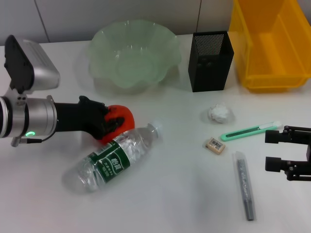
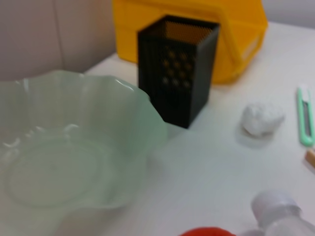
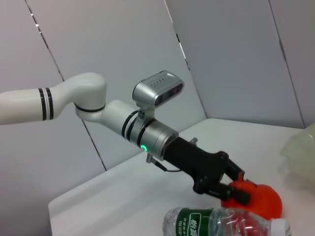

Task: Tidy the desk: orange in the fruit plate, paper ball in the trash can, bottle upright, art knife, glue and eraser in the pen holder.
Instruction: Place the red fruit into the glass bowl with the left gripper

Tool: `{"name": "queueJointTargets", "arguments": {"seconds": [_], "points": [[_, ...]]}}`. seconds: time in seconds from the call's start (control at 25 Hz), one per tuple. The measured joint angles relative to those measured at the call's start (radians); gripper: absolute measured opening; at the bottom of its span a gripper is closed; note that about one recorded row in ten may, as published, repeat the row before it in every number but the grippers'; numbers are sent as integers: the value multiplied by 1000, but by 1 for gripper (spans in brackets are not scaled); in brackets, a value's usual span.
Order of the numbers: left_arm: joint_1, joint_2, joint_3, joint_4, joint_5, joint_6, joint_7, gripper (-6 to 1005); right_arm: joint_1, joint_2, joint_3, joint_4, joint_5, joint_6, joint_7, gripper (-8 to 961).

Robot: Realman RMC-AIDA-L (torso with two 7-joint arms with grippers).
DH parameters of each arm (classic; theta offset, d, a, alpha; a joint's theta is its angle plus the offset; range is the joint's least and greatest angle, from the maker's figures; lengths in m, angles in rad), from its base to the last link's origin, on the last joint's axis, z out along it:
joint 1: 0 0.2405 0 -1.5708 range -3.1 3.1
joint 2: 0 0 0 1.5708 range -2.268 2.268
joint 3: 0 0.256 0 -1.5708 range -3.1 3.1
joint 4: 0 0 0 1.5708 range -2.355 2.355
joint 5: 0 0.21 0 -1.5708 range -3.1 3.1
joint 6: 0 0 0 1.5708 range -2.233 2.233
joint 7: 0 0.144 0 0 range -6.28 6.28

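Observation:
My left gripper (image 1: 111, 121) is closing on the orange (image 1: 125, 118), which rests on the desk just in front of the pale green fruit plate (image 1: 132, 58). The right wrist view shows the black fingers (image 3: 227, 186) closing on the orange (image 3: 260, 199). A clear bottle (image 1: 111, 161) with a green label lies on its side beside the orange. The black mesh pen holder (image 1: 210, 60) stands behind the paper ball (image 1: 219, 113). The green art knife (image 1: 250, 131), eraser (image 1: 215, 145) and grey glue stick (image 1: 244, 185) lie at the right. My right gripper (image 1: 273, 151) waits open by the knife.
The yellow bin (image 1: 272, 46) stands at the back right, next to the pen holder (image 2: 177, 69). In the left wrist view the fruit plate (image 2: 64, 162) is close by, with the paper ball (image 2: 262, 118) and the bottle cap (image 2: 275, 206) farther along.

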Motion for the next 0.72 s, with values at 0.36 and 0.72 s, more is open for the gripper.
{"name": "queueJointTargets", "arguments": {"seconds": [0.36,0.72], "points": [[15,-2,24,74,28,14,-18,218,9,0,1,2,1,8,0,730],[48,3,23,228,53,21,-80,150,11,0,11,3,1,9,0,730]]}}
